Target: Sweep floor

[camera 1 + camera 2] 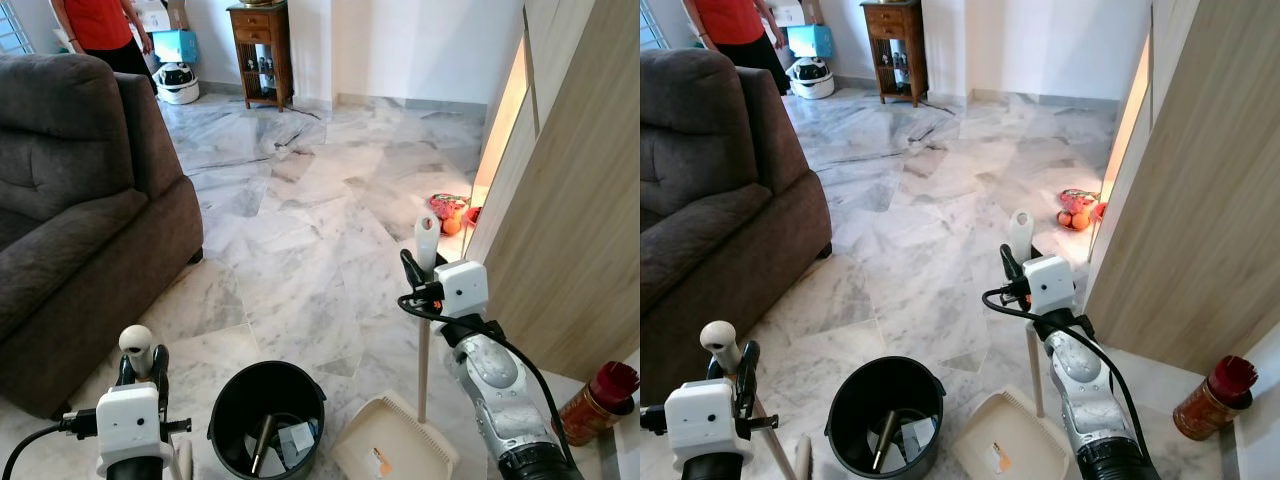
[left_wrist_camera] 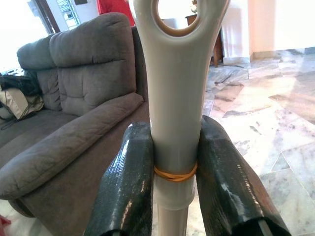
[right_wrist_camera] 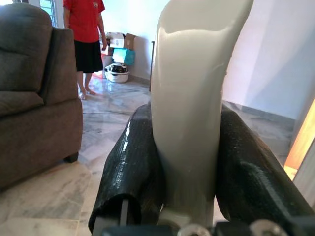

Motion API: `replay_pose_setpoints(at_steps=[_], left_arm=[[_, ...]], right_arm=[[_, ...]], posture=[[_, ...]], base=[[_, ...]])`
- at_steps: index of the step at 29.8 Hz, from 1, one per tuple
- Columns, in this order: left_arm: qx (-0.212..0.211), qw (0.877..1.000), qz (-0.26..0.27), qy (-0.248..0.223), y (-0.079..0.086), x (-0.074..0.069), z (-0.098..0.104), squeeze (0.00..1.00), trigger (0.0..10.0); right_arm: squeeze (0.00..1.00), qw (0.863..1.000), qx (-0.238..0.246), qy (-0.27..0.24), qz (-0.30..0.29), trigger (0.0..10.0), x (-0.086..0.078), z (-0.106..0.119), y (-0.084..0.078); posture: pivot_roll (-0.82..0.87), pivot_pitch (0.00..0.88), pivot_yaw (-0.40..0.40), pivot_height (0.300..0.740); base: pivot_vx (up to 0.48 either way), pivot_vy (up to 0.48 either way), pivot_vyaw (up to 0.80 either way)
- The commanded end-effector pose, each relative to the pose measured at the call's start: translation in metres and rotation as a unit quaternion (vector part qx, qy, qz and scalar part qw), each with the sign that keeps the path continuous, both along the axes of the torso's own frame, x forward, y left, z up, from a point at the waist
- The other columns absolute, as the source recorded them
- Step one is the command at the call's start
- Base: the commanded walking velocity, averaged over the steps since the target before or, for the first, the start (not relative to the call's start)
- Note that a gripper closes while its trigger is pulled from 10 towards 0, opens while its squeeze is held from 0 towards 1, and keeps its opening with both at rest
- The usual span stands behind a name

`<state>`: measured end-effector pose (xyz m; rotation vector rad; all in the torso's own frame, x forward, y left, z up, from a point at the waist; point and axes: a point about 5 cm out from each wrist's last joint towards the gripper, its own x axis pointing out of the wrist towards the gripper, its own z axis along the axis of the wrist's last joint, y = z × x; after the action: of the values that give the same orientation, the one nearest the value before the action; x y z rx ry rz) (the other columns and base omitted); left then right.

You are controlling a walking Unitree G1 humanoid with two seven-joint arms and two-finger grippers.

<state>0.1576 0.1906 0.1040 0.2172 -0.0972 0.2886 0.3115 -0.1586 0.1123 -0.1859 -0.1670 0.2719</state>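
Note:
My left gripper (image 1: 140,368) is shut on the cream broom handle (image 1: 136,342) at the bottom left. Its fingers (image 2: 127,167) clamp the handle (image 2: 177,83) just below its hanging hole, by a rubber band. My right gripper (image 1: 420,270) is shut on the top of the upright dustpan handle (image 1: 427,236), with the fingers (image 3: 133,162) pressed to both sides of the handle (image 3: 189,73). The cream dustpan (image 1: 392,442) rests on the marble floor below it, with a small scrap inside. The broom head is hidden.
A black bin (image 1: 230,400) holding rubbish stands between my arms. A dark sofa (image 1: 70,220) fills the left, and a wooden cabinet wall (image 1: 570,200) the right. A red-lidded jar (image 1: 595,400), a bag of oranges (image 1: 448,212), a side table (image 1: 260,45) and a person in red (image 1: 100,25) are around.

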Motion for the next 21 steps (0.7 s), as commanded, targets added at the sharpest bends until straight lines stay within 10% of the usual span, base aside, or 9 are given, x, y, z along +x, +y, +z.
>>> replay_pose_setpoints(at_steps=[1,21], left_arm=[[0.01,1.0,0.005,-0.017,0.0021,-0.0011,0.0085,0.0,10.0],[0.003,1.0,0.014,-0.01,0.0054,-0.0055,0.0065,0.0,10.0]], right_arm=[[0.0,0.999,0.013,-0.032,0.008,10.0,0.0012,0.0156,0.0057],[0.0,0.999,0.02,-0.025,0.02,10.0,-0.002,0.0157,0.0145]], posture=[[0.0,0.0,0.082,0.74],[0.04,0.0,0.099,0.74]], base=[[0.0,0.0,0.0],[0.0,0.0,0.0]])
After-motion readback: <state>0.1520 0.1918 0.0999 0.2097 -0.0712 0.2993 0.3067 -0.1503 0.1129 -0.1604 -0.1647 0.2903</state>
